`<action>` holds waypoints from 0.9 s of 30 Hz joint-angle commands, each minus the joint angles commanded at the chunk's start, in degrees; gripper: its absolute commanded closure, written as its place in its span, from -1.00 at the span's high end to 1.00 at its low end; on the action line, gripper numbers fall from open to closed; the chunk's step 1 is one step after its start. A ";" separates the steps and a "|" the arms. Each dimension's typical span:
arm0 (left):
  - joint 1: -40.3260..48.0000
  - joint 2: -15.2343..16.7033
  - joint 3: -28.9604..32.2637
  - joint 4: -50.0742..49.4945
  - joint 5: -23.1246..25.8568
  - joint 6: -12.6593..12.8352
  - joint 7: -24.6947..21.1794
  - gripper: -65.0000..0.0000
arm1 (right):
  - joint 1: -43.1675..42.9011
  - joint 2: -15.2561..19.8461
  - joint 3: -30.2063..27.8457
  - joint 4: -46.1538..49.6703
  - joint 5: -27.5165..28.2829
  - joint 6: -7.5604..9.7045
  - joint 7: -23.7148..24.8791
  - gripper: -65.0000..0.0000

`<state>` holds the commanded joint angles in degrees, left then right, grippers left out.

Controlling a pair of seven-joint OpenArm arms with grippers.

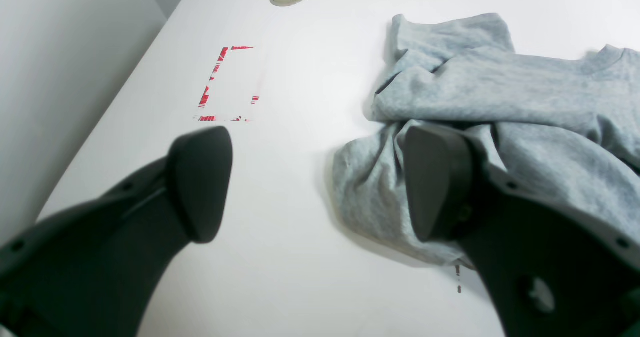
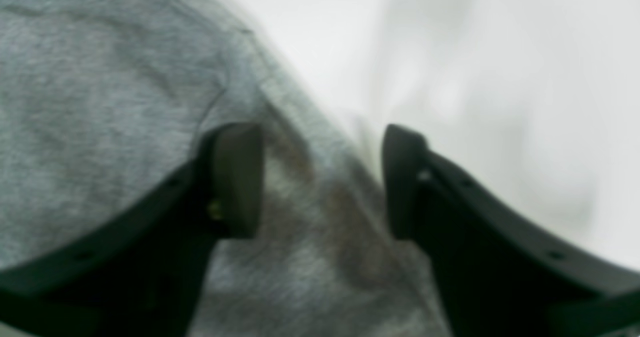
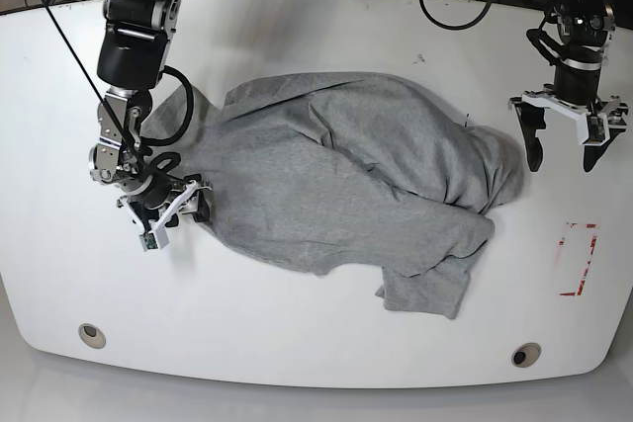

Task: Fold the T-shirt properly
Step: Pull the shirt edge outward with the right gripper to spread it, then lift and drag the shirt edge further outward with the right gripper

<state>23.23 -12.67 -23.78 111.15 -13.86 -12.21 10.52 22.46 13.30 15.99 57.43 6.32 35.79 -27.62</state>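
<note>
While T-shirt lies crumpled — left gripper spread, right gripper spread

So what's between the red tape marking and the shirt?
Only bare white table separates the red tape marking from the T-shirt, clearest in the left wrist view.

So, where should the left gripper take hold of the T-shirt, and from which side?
Probably the bunched edge of the T-shirt nearest the left gripper, coming down from above on that side. The cloth lies crumpled there with raised folds, so the open jaws could pinch a fold. In the left wrist view this edge sits just beside one fingertip.
</note>
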 joint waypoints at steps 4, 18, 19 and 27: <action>0.18 -0.09 -0.02 0.01 -0.08 0.04 -0.28 0.54 | -0.53 0.23 -0.25 0.44 0.12 0.10 0.34 -0.87; 0.94 0.01 -0.14 -0.14 0.14 -0.09 -0.86 0.56 | -7.72 -0.10 0.36 3.85 0.22 -0.76 -0.53 0.06; 1.01 -0.01 -0.17 -0.10 0.14 -0.11 -0.90 0.56 | -7.81 -0.12 0.34 3.91 0.25 -0.80 -0.43 0.12; 1.00 -0.03 -0.09 -0.16 0.21 0.04 -0.84 0.56 | -7.15 -0.77 -0.70 4.46 0.59 -0.76 0.68 0.57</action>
<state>24.23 -12.70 -23.86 110.99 -13.65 -12.17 9.68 15.31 12.53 15.28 61.89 6.92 35.03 -26.93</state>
